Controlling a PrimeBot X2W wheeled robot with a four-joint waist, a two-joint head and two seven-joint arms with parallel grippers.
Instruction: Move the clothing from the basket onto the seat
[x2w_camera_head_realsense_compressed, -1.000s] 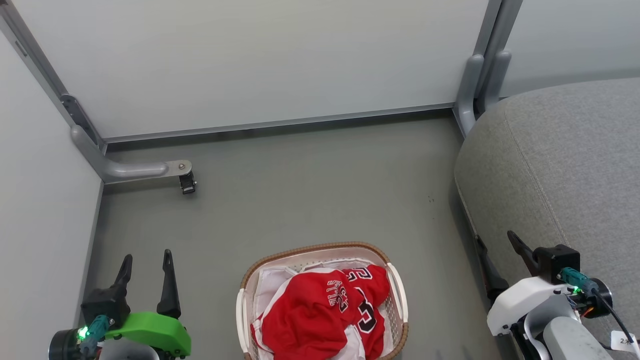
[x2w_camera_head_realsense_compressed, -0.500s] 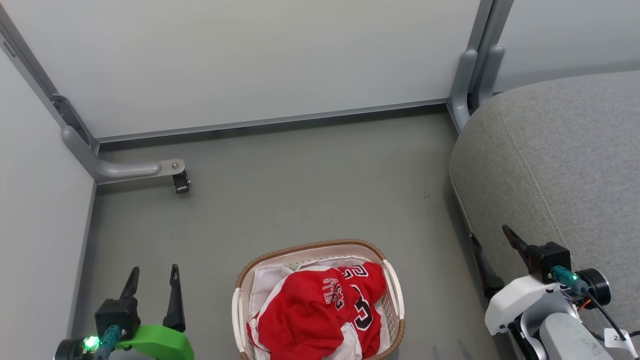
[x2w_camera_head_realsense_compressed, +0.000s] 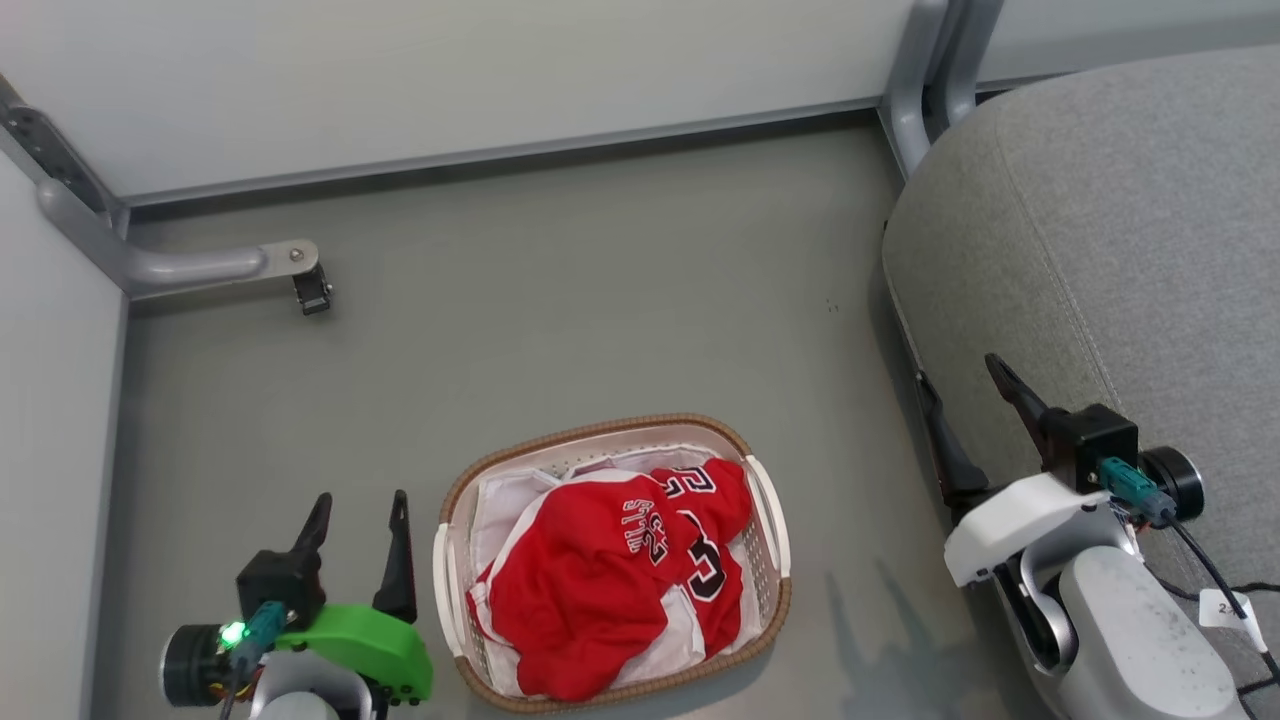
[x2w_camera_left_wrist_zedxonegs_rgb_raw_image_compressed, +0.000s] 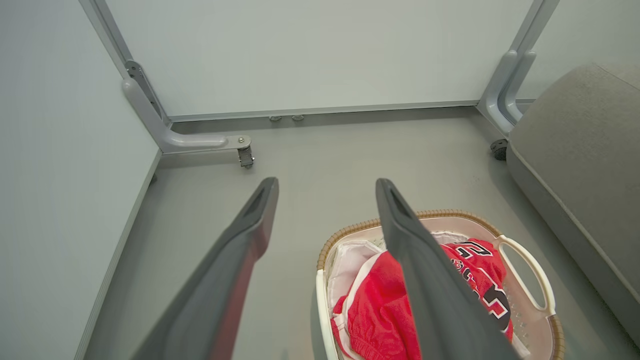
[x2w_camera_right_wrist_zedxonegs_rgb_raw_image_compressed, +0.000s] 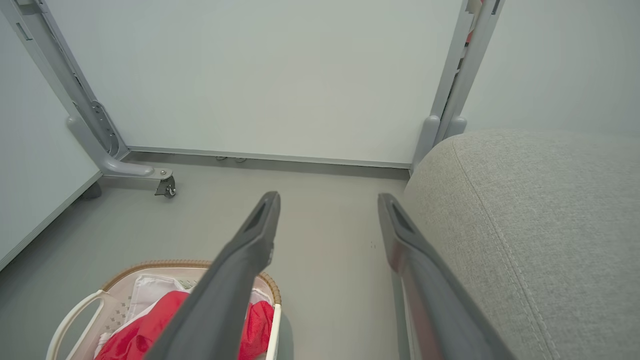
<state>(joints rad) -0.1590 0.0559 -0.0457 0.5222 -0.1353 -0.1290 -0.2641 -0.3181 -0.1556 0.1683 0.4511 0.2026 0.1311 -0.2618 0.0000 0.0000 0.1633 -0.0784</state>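
The clothing (x2w_camera_head_realsense_compressed: 600, 580) is a red heap with white trim and black-and-white lettering, lying in the basket (x2w_camera_head_realsense_compressed: 600, 428), a small white oval with a brown rim on the floor. My left gripper (x2w_camera_head_realsense_compressed: 360, 500) stands open just left of the basket, empty. My right gripper (x2w_camera_head_realsense_compressed: 955, 367) is open too, at the left edge of the grey seat (x2w_camera_head_realsense_compressed: 1100, 220) and right of the basket. The left wrist view looks past the open left gripper (x2w_camera_left_wrist_zedxonegs_rgb_raw_image_compressed: 327, 181) at the clothing (x2w_camera_left_wrist_zedxonegs_rgb_raw_image_compressed: 375, 310), basket (x2w_camera_left_wrist_zedxonegs_rgb_raw_image_compressed: 350, 227) and seat (x2w_camera_left_wrist_zedxonegs_rgb_raw_image_compressed: 575, 130). In the right wrist view, the open right gripper (x2w_camera_right_wrist_zedxonegs_rgb_raw_image_compressed: 327, 196) sits between basket (x2w_camera_right_wrist_zedxonegs_rgb_raw_image_compressed: 150, 263) and seat (x2w_camera_right_wrist_zedxonegs_rgb_raw_image_compressed: 525, 210).
Pale partition walls close off the back and left. A grey partition foot with a caster (x2w_camera_head_realsense_compressed: 310, 290) juts onto the floor at the back left. A grey post (x2w_camera_head_realsense_compressed: 920, 80) stands by the seat's far corner. Bare floor (x2w_camera_head_realsense_compressed: 600, 300) lies beyond the basket.
The head camera has tilted down, so the whole picture has slid upward. My left gripper now stands closer to the basket's left side. Both grippers stay open.
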